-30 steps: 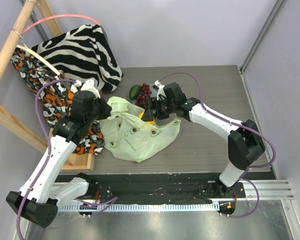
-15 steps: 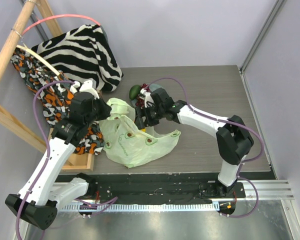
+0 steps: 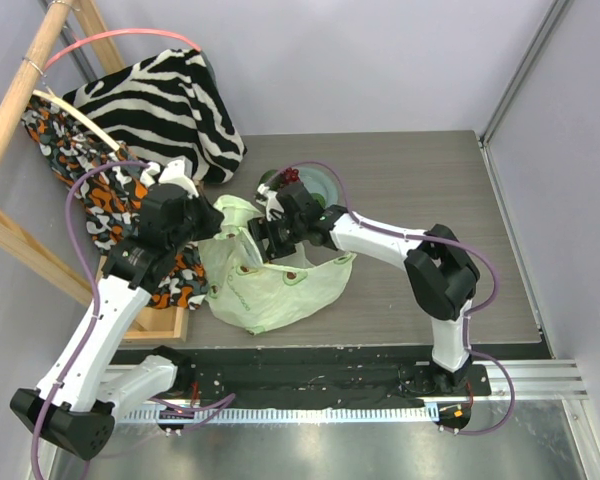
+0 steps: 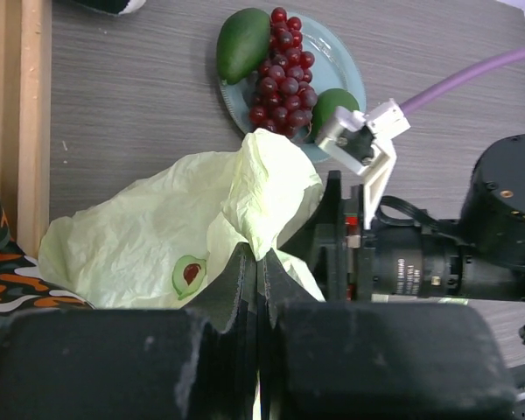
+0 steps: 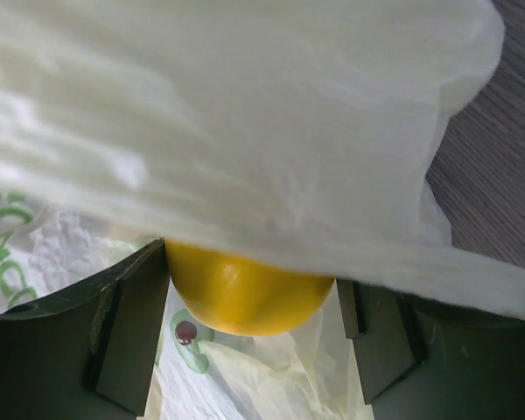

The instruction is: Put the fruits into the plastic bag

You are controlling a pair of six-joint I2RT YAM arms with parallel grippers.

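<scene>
My L tool (image 4: 256,284) is pressed shut on a crinkly fold of the thin pale-green plastic bag (image 4: 157,219), holding its mouth up. My R tool (image 5: 254,337) pinches the smooth yellow lemon (image 5: 245,293) under draped bag film. Beyond, on the round grey-blue plate (image 4: 339,59): glossy dark-red grape bunch (image 4: 280,70), green avocado (image 4: 242,44), green lime (image 4: 332,103).

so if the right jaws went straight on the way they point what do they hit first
Most likely the plastic bag: its pale film drapes across the front of the lemon held in those jaws. How near the sheet hangs is hard to judge.
</scene>
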